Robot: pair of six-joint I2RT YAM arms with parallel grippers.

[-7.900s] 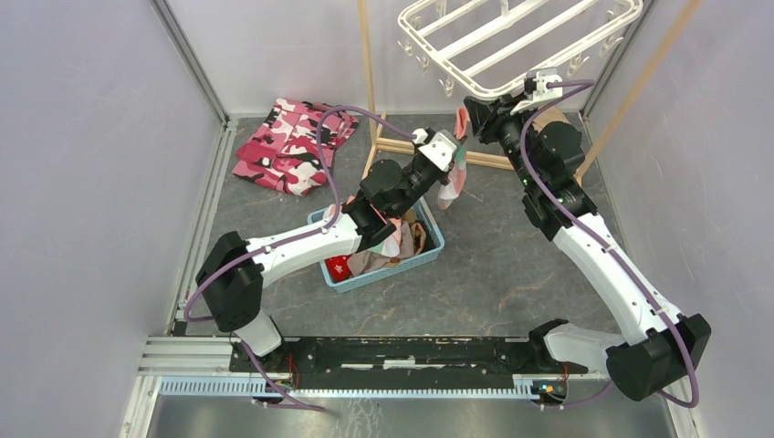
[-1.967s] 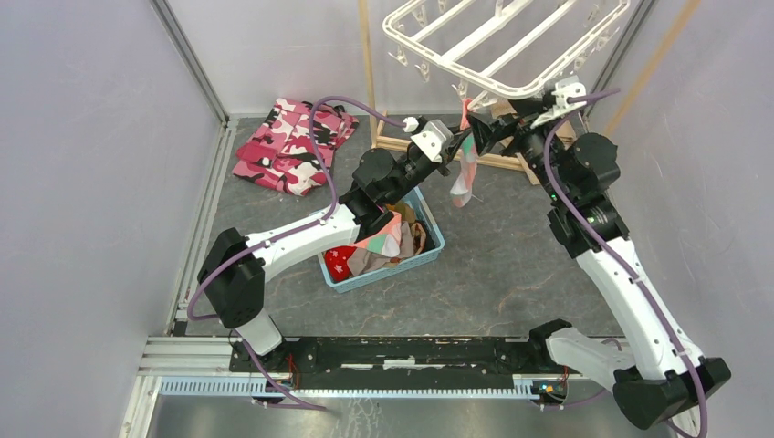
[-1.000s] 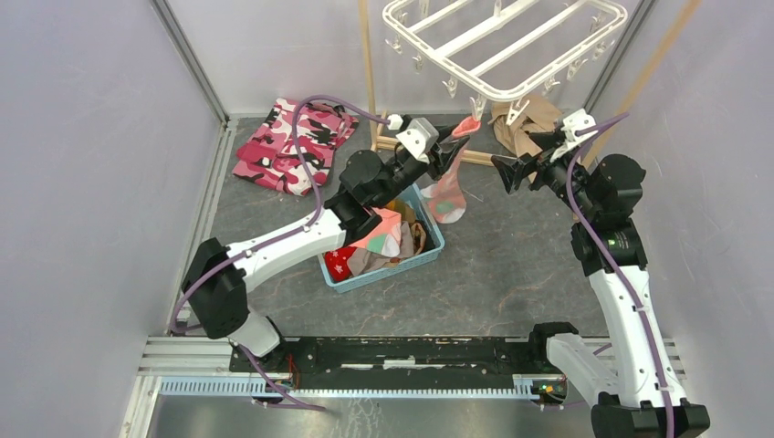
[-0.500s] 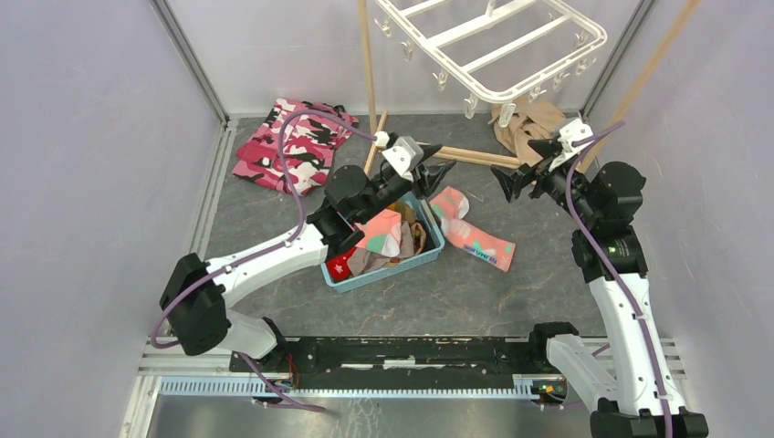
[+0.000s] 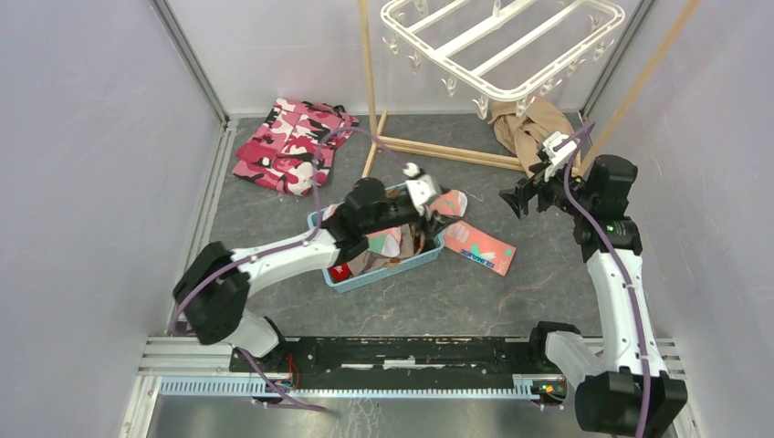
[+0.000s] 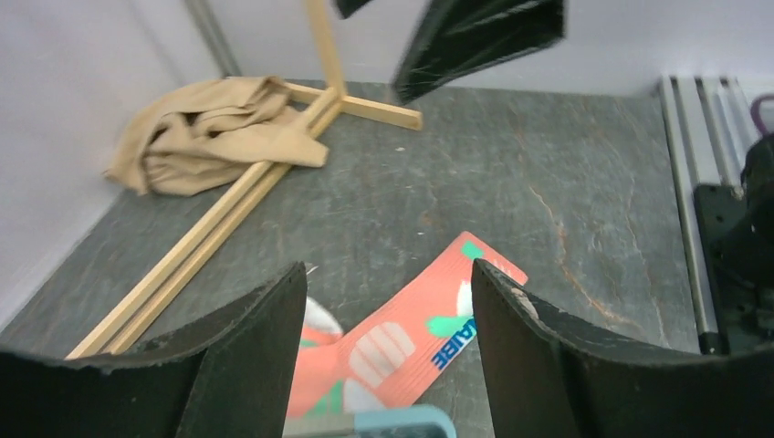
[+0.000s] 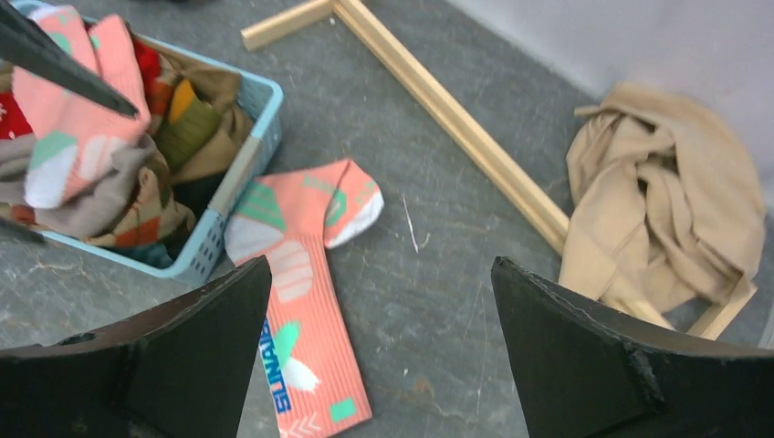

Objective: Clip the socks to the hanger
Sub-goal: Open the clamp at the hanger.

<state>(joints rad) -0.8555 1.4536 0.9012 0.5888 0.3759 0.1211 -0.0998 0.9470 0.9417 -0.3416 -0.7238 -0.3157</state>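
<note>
A salmon-pink sock (image 5: 481, 245) with teal and white patches lies flat on the floor beside the blue basket (image 5: 429, 260). The basket holds several more socks (image 5: 383, 242). My left gripper (image 5: 438, 208) hovers open and empty over the basket's right rim, and its wrist view has the floor sock (image 6: 411, 338) between the fingers (image 6: 246, 356). My right gripper (image 5: 516, 196) hangs open and empty to the sock's right, looking down on it (image 7: 301, 310). The white hanger (image 5: 502, 46) with its dangling pegs hangs above at the back.
A tan cloth (image 5: 529, 132) lies by the wooden pole stand (image 5: 438, 151) at the back right. A pink camouflage garment (image 5: 292, 146) lies at the back left. Grey walls close in both sides.
The pink sock has fallen from up by the hanger to the floor beside the basket. My left gripper has opened and dropped over the basket. The right arm has drawn back and lowered.
</note>
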